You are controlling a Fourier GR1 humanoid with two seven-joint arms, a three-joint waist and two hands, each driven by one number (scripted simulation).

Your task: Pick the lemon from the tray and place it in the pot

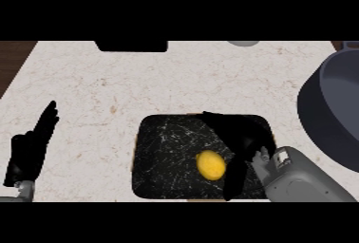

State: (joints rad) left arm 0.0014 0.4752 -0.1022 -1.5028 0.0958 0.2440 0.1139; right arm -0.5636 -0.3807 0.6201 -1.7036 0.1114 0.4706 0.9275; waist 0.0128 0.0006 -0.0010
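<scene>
A pale marbled counter [105, 85] carries a black tray [161, 156] near its front edge, a dark grey pot [329, 109] at the right edge, and a black object [132, 46] and a pale round object [243, 43] at the far edge.

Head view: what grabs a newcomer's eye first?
The yellow lemon, bright against the dark tray at the counter's near edge. The right robot hand is spread over the tray just right of the lemon, fingers relaxed, not curled round it. At the right edge sits the big dark pot, cut off by the frame; the left robot hand rests open at far left.
</scene>
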